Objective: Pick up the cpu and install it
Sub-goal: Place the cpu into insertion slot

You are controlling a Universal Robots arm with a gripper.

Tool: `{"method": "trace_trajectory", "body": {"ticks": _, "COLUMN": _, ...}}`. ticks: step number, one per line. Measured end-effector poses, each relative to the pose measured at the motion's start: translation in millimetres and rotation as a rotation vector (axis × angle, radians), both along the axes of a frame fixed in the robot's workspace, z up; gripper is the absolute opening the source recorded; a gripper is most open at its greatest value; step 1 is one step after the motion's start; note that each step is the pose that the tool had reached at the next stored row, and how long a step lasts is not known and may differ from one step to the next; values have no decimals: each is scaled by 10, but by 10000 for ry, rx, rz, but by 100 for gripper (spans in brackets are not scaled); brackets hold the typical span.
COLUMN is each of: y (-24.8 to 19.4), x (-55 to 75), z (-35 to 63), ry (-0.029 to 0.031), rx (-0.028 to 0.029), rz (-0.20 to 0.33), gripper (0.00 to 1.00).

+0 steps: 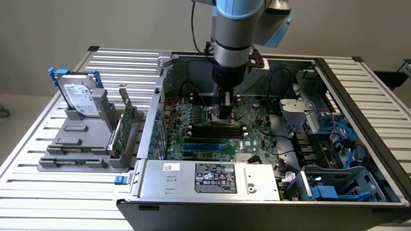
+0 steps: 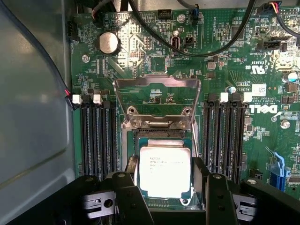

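Gripper (image 2: 166, 187) set wide astride the cpu (image 2: 164, 164), which is at the socket (image 2: 159, 135) below the raised frame (image 2: 157, 84); can't tell if we're gripping it. We'd keep the chip flat, edges square w/ socket, no side push. Arm (image 1: 232, 33) approx. vertical, pointing straight down into the PC case (image 1: 359, 120).

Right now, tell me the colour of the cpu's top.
The cpu has a dull silver top with a thin pale rim. The wrist view shows it best.
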State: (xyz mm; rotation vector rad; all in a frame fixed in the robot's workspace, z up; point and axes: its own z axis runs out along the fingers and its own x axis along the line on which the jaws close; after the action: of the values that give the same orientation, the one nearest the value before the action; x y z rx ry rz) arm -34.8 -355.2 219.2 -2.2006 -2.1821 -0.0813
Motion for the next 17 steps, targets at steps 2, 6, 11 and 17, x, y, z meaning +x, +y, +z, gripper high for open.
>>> {"method": "trace_trajectory", "body": {"ticks": 2, "y": 2, "x": 0, "z": -24, "ry": -13, "rx": -40, "rz": 31, "gripper": 55}}
{"method": "trace_trajectory", "body": {"ticks": 6, "y": 7, "x": -3, "z": -60, "ry": -71, "rx": -104, "rz": 98, "gripper": 55}}
{"method": "trace_trajectory", "body": {"ticks": 11, "y": 9, "x": -30, "z": -79, "ry": -123, "rx": -109, "rz": 131, "gripper": 55}}
{"method": "trace_trajectory", "body": {"ticks": 17, "y": 25, "x": -57, "z": -101, "ry": -261, "rx": -110, "rz": 145, "gripper": 55}}
